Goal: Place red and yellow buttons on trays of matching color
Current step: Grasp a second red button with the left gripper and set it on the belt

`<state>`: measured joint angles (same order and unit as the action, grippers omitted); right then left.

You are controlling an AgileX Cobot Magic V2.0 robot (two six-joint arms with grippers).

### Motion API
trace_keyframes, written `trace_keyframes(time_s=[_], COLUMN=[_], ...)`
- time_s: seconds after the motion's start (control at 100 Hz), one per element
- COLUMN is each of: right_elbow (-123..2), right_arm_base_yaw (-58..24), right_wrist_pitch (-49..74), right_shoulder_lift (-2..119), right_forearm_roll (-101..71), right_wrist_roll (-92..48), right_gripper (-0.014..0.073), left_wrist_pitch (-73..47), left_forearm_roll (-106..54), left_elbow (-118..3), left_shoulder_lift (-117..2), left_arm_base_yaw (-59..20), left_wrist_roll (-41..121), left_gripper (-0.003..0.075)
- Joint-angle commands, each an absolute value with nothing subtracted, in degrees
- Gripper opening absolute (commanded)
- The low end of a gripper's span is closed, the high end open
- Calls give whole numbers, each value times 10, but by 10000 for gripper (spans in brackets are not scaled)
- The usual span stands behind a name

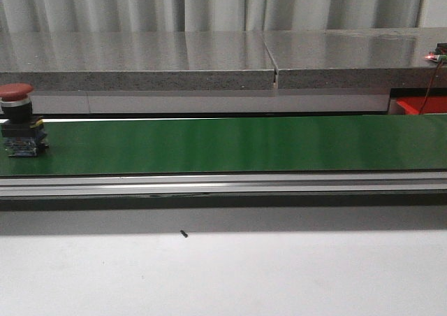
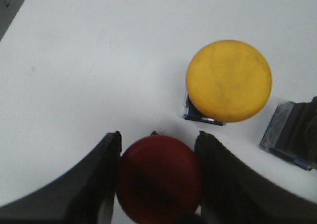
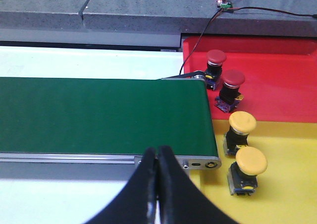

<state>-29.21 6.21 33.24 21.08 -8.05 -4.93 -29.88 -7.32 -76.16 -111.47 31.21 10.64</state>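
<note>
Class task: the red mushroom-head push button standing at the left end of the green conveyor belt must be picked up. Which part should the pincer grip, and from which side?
Grip the red mushroom-head push button from above, pincer fingers closing on the black collar and blocky body beneath the domed cap. It stands upright, and the wider cap overhangs, which should stop slipping.

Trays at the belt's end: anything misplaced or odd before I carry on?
Nothing misplaced. Two red buttons stand upright on the red tray, and two yellow buttons stand upright on the yellow tray. One oddity: a thin cable trails across the red tray's corner.
</note>
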Motion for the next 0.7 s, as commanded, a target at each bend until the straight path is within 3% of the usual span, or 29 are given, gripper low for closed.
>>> trace_keyframes(time_s=[0.0, 0.69], right_elbow=[-306, -306], right_arm_base_yaw=[60, 60], right_wrist_pitch=[291, 291], right_shoulder_lift=[212, 212], right_forearm_roll=[-84, -84], right_wrist_roll=[-54, -54], right_gripper=[-67, -67], left_wrist_pitch=[-296, -327], left_forearm_roll=[-76, -100], left_elbow=[-778, -678], left_shoulder_lift=[-1080, -868], left_arm_base_yaw=[311, 288], left_wrist_roll=[106, 106], left_gripper=[135, 136])
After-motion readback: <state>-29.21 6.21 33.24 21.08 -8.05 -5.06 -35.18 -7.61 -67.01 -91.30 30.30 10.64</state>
